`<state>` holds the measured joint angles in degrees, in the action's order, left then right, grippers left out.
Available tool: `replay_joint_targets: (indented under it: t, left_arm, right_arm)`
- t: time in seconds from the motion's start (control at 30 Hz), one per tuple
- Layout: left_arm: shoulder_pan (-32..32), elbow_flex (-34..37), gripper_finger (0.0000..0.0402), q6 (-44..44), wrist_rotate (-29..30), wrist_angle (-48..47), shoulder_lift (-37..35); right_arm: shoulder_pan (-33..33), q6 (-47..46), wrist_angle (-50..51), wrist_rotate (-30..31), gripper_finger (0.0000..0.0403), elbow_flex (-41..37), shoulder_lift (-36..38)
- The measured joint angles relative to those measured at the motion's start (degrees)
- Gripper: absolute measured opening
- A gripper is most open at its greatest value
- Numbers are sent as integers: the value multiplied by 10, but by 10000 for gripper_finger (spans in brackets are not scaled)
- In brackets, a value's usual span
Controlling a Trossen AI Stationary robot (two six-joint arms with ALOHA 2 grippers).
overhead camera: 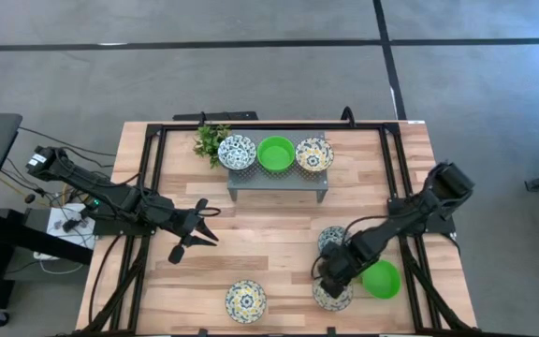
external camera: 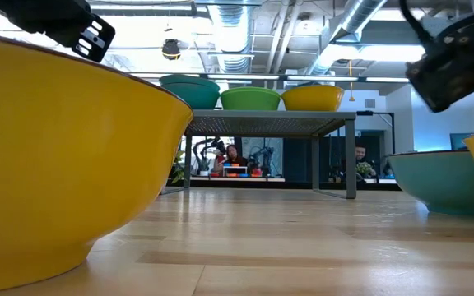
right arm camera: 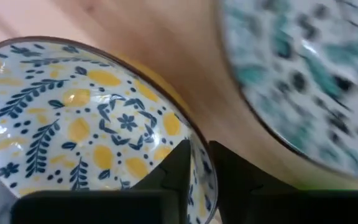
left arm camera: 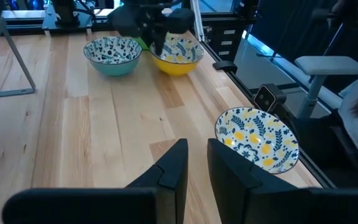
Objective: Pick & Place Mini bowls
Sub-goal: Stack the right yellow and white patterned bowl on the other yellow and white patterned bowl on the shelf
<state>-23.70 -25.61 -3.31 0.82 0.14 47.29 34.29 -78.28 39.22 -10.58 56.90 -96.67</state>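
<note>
A wooden table [overhead camera: 279, 225] has small bowls in a few spots. On top of the grey metal stand [overhead camera: 278, 184] at the far side sit three bowls in a row: a blue flower bowl [overhead camera: 237, 152], a plain green bowl [overhead camera: 275, 154] in the middle, and a yellow flower bowl [overhead camera: 313, 155]. A little green plant [overhead camera: 211, 141] lies just beside the stand.

The right pincer [overhead camera: 331, 277] is down low near the front right of the table. Its two dark fingers [right arm camera: 174, 167] pinch the rim of a white bowl with yellow lemons and blue leaves [right arm camera: 86, 130], one finger inside the bowl and one outside. It looks like a real grip, but the rim is partly hidden between the fingers. A teal flower bowl [overhead camera: 332, 238] sits just behind this one, and a second plain green bowl [overhead camera: 381, 279] sits just beside it on the right.

Another yellow flower bowl [overhead camera: 245, 300] stands alone near the front edge, in the middle.

The left pincer [overhead camera: 187, 234] hangs above bare wood on the left side of the table. Its fingers [left arm camera: 178, 168] are a small way apart and hold nothing.
</note>
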Motion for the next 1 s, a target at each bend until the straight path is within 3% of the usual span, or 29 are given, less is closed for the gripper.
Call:
replay_joint_targets:
  t: [0.13,0.43,0.57,0.7,0.83,1.0]
  left_arm:
    - [0,0,63,0,0,3,0]
    - [0,0,63,0,0,6,0]
    - [0,0,63,0,0,9,0]
    - [0,0,63,0,0,12,0]
    - [0,0,63,0,0,14,0]
    - [0,0,63,0,0,14,0]
  right_arm:
    - [-17,66,-36,-34,13,2,-11]
    - [-30,123,-60,-28,7,36,18]
    - [-39,186,-10,38,10,88,40]
    - [-52,273,87,166,5,156,57]
    - [-76,300,160,272,14,221,66]
    - [-124,302,193,306,13,289,75]
